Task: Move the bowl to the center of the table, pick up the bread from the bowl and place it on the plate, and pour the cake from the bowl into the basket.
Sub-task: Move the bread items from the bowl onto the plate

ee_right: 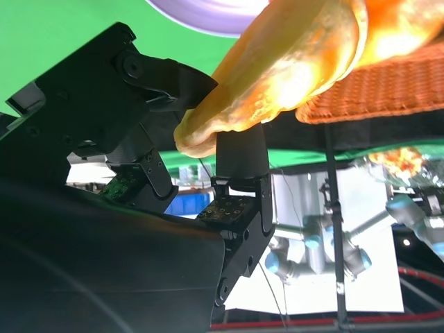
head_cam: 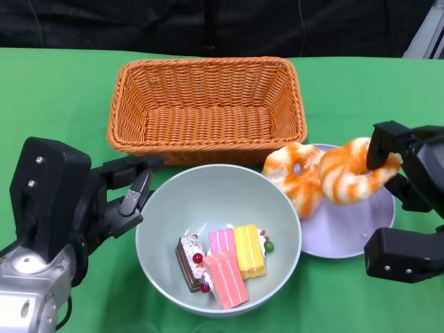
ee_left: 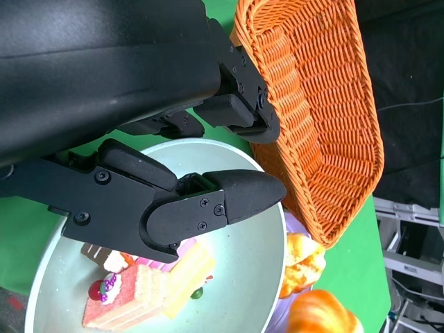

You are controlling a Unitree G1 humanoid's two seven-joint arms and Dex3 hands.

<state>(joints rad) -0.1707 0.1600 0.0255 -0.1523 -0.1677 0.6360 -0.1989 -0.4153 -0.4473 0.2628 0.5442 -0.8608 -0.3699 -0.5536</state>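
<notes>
R hand (head_cam: 409, 201) fingers (head_cam: 383, 147) pinched the orange-and-white bread (head_cam: 355, 171), holding it up over the lilac plate (head_cam: 347, 236); in the R wrist view the fingers (ee_right: 239, 156) pressed against the bread's underside w/ the plate's rim just showing beyond. A 2nd, similar bread piece (head_cam: 298, 177) lay on the plate's far-left edge, leaning over toward the bowl (head_cam: 173, 215) and touching or just beside the held one. L hand (head_cam: 83, 201) fingers (head_cam: 132, 187) sat apart, holding nothing, at the bowl's left rim; whether they touched it couldn't be told. No readable writing or labels on anything. Containers: pale green bowl sat at table center, just in front of the basket, w/ cake slices (head_cam: 222, 260) inside – pink, yellow and a dark chocolate one, plus small red and green bits. Orange wicker basket (head_cam: 125, 118) stood behind the bowl, nothing visible in it. Plate was to the bowl's right, nearly touching its rim. All on green table (head_cam: 55, 97). L wrist view showed the same bowl (ee_left: 257, 277), cake (ee_left: 146, 291) and basket (ee_left: 319, 104).
</notes>
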